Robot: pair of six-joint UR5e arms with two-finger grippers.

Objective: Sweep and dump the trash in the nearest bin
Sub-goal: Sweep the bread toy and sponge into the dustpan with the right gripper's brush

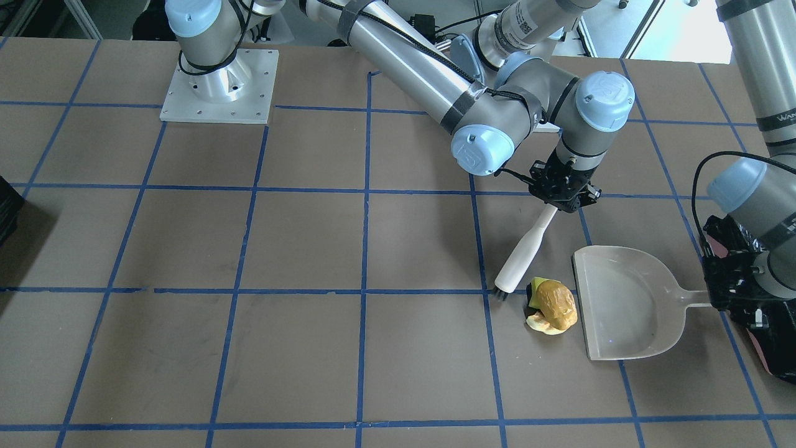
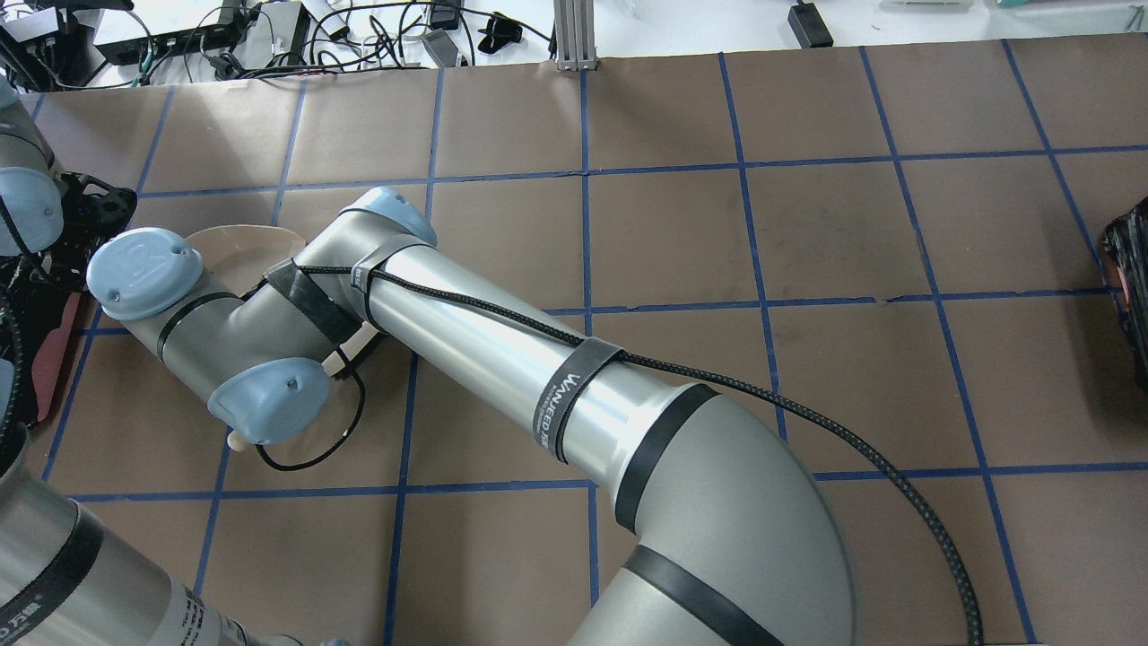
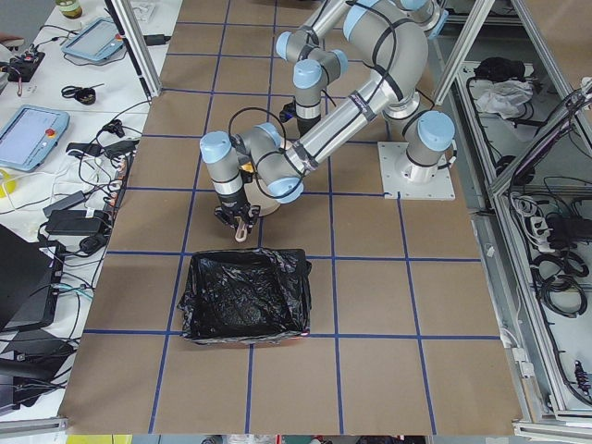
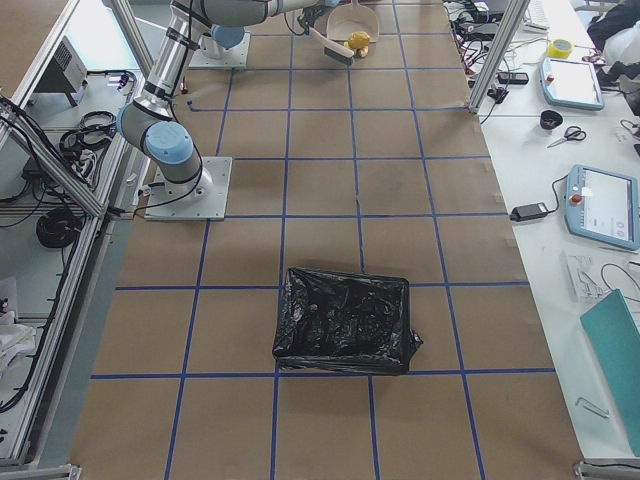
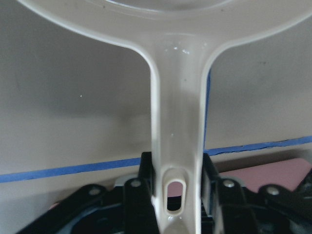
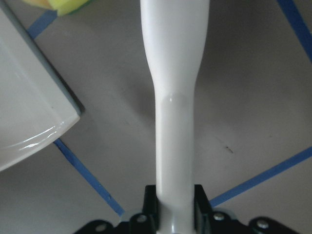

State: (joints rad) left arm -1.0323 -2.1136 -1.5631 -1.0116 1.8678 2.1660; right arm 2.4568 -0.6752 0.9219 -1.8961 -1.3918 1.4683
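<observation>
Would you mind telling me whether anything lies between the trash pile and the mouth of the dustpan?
Nothing visible does. The trash lies on the bare table right beside the open edge of the dustpan, with the bristles of the brush on its other side.

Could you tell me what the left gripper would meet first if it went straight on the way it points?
The left gripper, shut on the dustpan handle, points mostly down. Pushed straight on, it would probably meet the table top first.
</observation>
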